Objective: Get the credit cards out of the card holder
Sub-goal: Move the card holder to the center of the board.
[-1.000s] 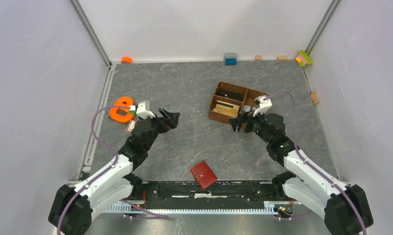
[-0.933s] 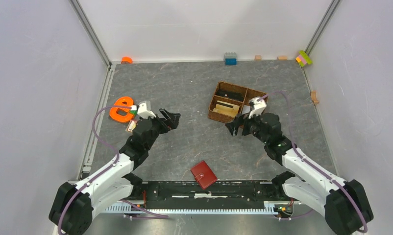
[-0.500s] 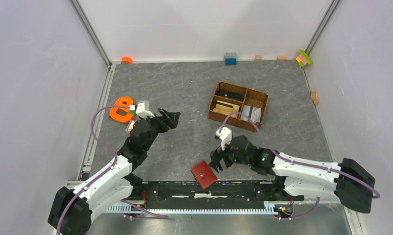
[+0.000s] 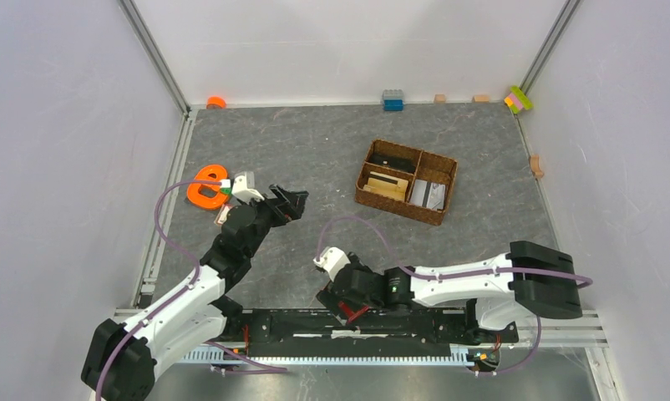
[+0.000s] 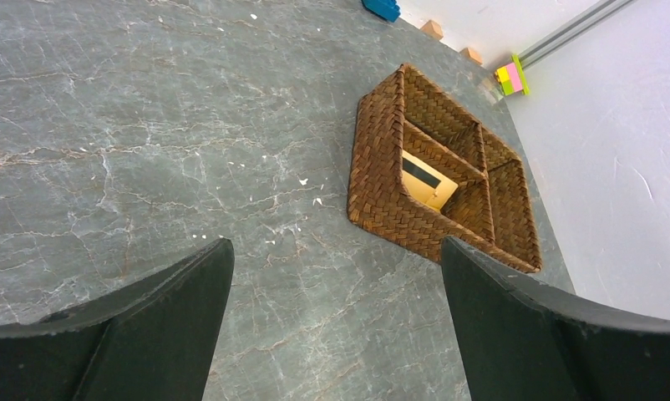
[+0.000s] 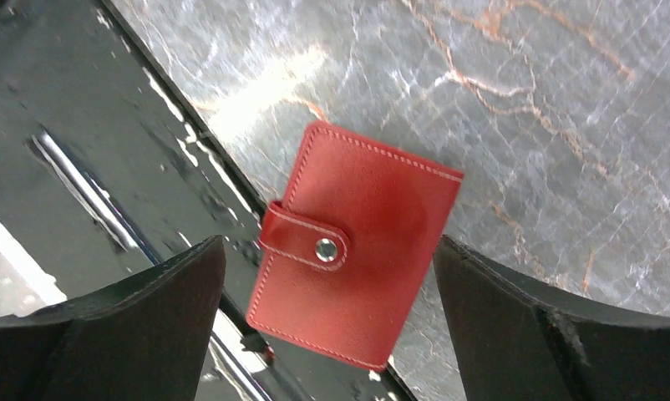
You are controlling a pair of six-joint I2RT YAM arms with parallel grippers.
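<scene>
Right wrist view: my right pincer (image 6: 328, 242) hangs spread wide above the holder (image 6: 373, 225), which lies snapped shut, overlapping the black rail (image 6: 81, 150). Approach step, I judge; next, lower and grip. Left pincer (image 5: 336, 251), also open, hangs farther from the rail.

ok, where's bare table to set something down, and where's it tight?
Free: the far stretch between the orange ring, blue brick and basket; the centre between the left gripper and basket; the strip right of it. Tight: the near edge, where the right gripper, jaws open, hangs over the card holder.
</scene>
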